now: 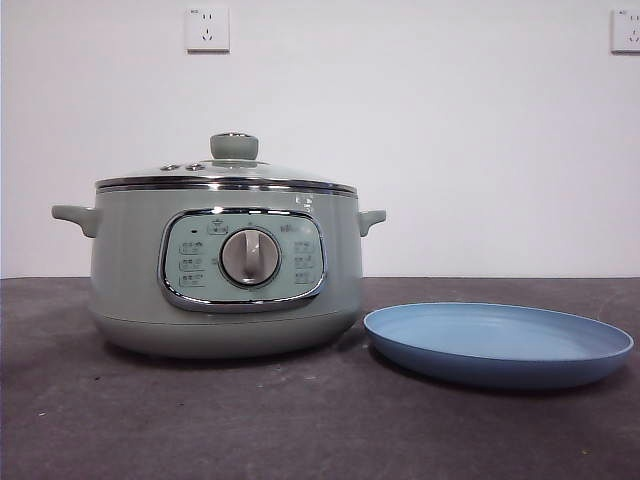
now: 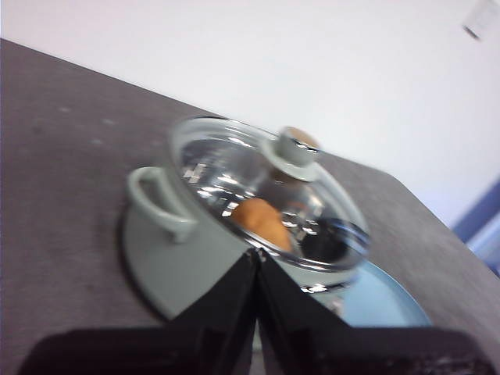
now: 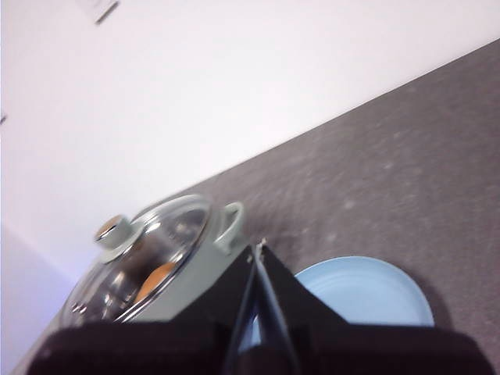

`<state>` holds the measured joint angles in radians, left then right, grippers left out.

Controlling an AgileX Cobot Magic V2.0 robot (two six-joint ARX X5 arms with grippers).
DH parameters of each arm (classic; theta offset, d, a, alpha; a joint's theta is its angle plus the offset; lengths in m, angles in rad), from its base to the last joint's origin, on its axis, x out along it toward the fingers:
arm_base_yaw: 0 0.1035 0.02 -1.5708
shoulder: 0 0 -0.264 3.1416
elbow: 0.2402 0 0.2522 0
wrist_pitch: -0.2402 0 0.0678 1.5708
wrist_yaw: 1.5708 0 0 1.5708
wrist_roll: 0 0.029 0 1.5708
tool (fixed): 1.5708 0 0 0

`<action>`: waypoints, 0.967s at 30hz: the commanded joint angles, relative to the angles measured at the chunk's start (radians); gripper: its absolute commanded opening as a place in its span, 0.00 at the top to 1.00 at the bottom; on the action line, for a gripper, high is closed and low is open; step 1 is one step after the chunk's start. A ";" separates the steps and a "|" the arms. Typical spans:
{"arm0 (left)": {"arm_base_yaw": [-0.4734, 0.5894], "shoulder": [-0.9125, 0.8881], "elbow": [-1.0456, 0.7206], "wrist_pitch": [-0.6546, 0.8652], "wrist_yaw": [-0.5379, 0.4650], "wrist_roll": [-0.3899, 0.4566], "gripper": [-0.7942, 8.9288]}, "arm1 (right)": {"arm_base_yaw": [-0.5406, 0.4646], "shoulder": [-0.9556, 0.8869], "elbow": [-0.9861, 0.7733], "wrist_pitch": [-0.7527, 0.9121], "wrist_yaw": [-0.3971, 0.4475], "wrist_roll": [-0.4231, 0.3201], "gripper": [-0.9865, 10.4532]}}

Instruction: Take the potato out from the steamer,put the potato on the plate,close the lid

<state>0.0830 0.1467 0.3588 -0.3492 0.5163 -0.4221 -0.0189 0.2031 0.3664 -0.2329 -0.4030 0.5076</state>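
The sage-green steamer stands left of centre on the dark table, its glass lid on, green knob on top. The potato lies inside and shows through the lid in the left wrist view; it also shows in the right wrist view. The light-blue plate lies empty to the steamer's right. My left gripper is shut, above and away from the steamer. My right gripper is shut, high above the steamer and the plate. Neither arm shows in the front view.
The dark grey table runs to a white wall with two power sockets. The steamer has side handles and a silver dial facing the front.
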 commanded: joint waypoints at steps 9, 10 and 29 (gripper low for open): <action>0.001 0.296 0.311 -0.215 0.180 0.342 0.93 | 0.012 0.376 0.456 -0.409 -0.283 -0.385 0.92; 0.000 0.318 0.340 -0.243 0.197 0.371 0.93 | 0.020 0.407 0.500 -0.457 -0.293 -0.420 0.92; -0.051 0.465 0.566 -0.505 0.270 0.554 0.49 | 0.134 0.615 0.770 -0.827 -0.301 -0.654 0.80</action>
<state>0.0353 0.6132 0.9237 -0.8555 0.7807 0.1135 0.1131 0.8181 1.1351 -1.0664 -0.7006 -0.1345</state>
